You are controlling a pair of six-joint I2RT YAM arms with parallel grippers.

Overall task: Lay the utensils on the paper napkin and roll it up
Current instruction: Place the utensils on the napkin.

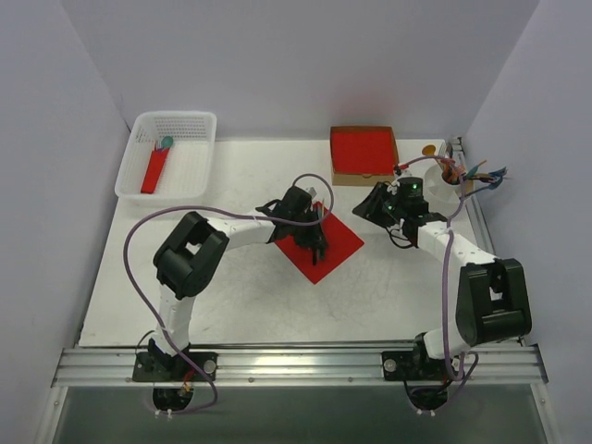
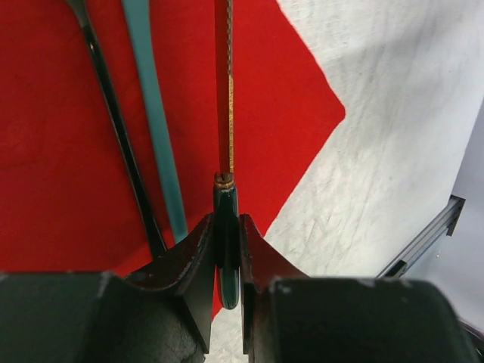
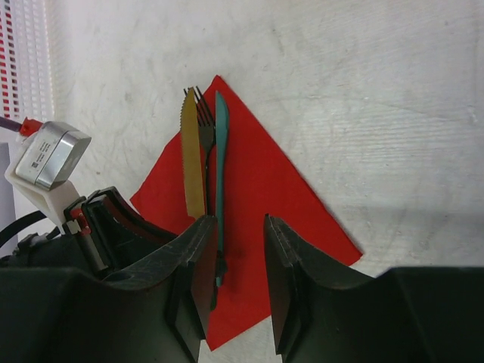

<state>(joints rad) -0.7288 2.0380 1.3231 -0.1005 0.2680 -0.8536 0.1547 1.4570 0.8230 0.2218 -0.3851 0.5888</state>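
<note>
At counter (image 1: pixel 231 296) centre, over the paper napkin (image 1: pixel 319 242), your left hand (image 2: pixel 227 225) is pinching the knife (image 3: pixel 193 162) beside the other utensils (image 3: pixel 220 166), your right hand (image 3: pixel 238 221) hovering spread and empty: be laying it parallel before letting go.

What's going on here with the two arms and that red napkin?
The left arm's fingers are clamped on the handle of a knife, holding it over the flat red napkin. A fork and a teal utensil lie side by side on the napkin next to it. The right arm's fingers are apart and hold nothing, off to the napkin's right. The napkin is not yet rolled.
</note>
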